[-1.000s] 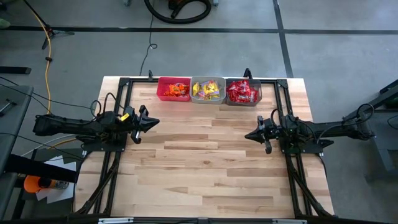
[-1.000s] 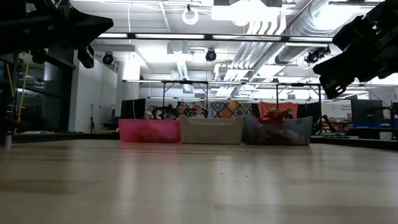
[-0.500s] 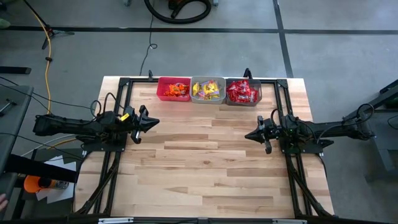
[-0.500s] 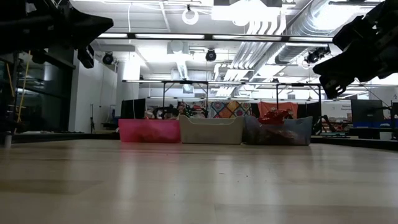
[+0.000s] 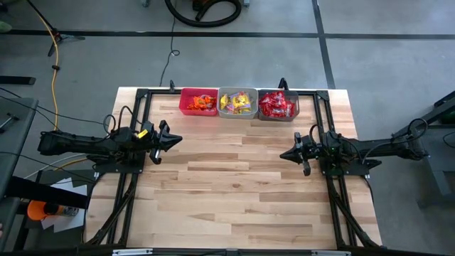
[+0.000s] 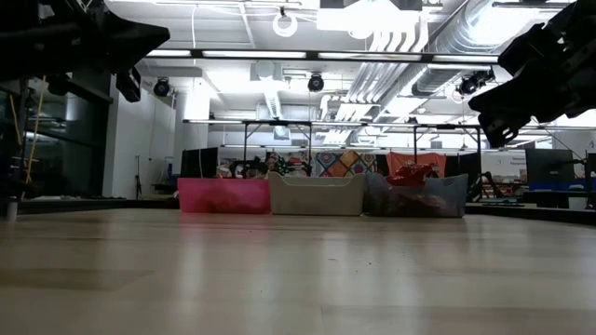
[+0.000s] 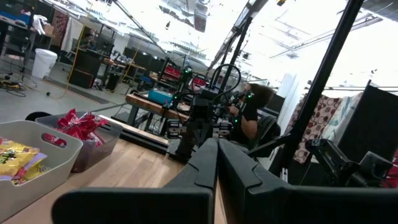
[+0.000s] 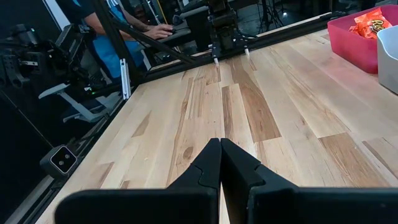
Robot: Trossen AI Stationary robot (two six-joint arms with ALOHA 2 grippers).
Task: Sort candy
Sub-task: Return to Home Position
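Candy (image 5: 277, 105), three bins (image 5: 237, 116); left pincer (image 5: 178, 139), right pincer (image 5: 283, 155) closed.

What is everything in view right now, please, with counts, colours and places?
table: one, light wood, under both arms.
red bin: one, red, left end of the row at the table's far edge.
clear grey bin: one, pale grey, middle of the row.
dark bin: one, dark, right end of the row.
orange candies: many, orange, in the red bin.
yellow candies: many, yellow, in the clear grey bin.
red candies: many, red, in the dark bin.
people: two, one in a blue top, one in a dark top, beyond the table.
left pincer: one, dark, shut and empty, over the table's left side.
right pincer: one, dark, shut and empty, over the right side.
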